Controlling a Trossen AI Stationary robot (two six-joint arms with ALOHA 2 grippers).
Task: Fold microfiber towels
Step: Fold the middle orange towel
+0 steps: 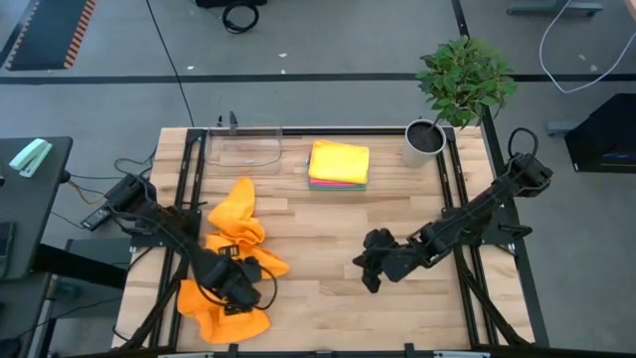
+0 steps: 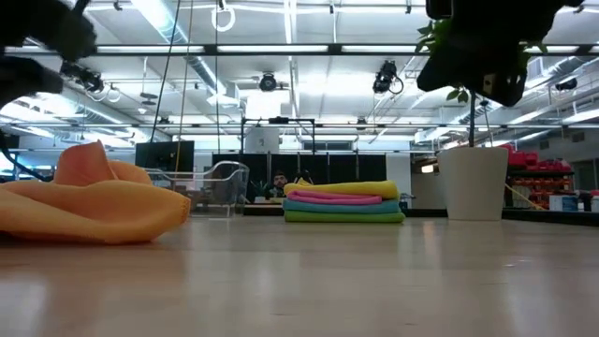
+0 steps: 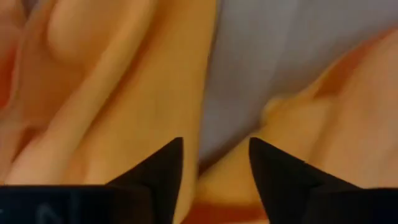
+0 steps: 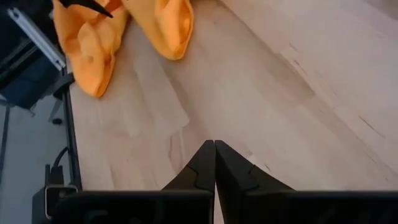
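1. Hovering low over the crumpled orange towel (image 1: 234,254), the left pincer (image 1: 238,288) is opening its fingers (image 3: 155,171), with orange folds showing just past the tips
2. The orange towel is lying bunched near the table's (image 1: 328,308) left edge, reaching toward the front-left corner
3. The right pincer (image 1: 370,268) is hanging over bare wood near the table's middle, fingers (image 4: 214,165) pressed together on nothing
4. A folded stack of towels (image 1: 339,164) is sitting near the back edge, between a clear plastic tray (image 1: 243,147) and a potted plant (image 1: 452,94)
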